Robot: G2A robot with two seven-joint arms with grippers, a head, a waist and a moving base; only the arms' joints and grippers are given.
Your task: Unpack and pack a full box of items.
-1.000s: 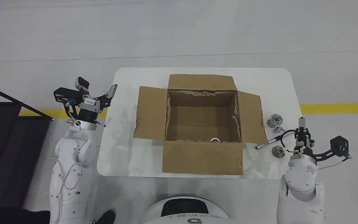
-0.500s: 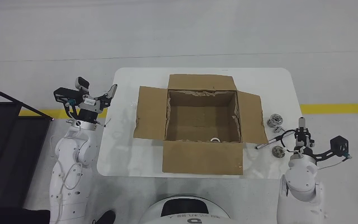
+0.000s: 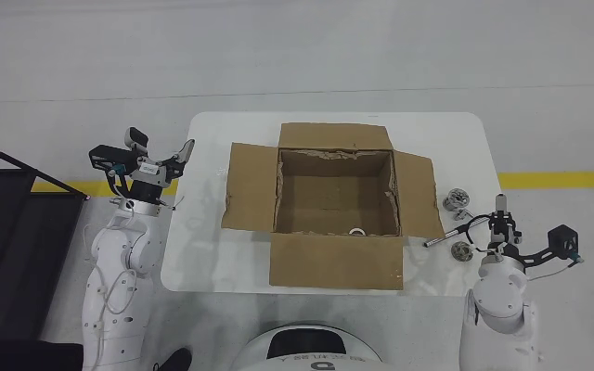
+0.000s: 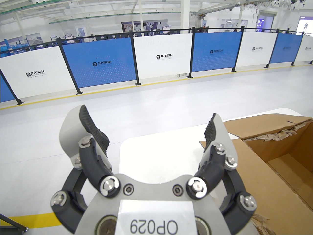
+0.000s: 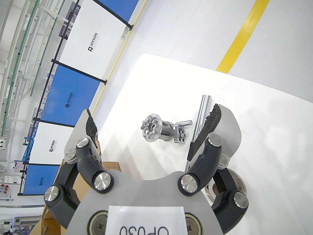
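An open cardboard box (image 3: 337, 193) with its four flaps folded out sits mid-table; a small white ring (image 3: 355, 231) lies on its floor near the front wall. My left gripper (image 3: 162, 146) hovers open and empty beyond the table's left edge; the left wrist view shows it (image 4: 151, 128) with the box (image 4: 269, 172) off to one side. My right gripper (image 3: 501, 218) stands open and empty at the table's right front. Its wrist view has a metal hub part (image 5: 156, 130) on the table beyond the fingers, with a steel rod (image 5: 199, 118) beside one finger.
On the table (image 3: 209, 241) right of the box lie a metal hub (image 3: 455, 198), the rod (image 3: 444, 237) and a second round metal part (image 3: 460, 250), also seen as a disc (image 5: 234, 179) under the right gripper. A black rack (image 3: 23, 232) stands left of the table.
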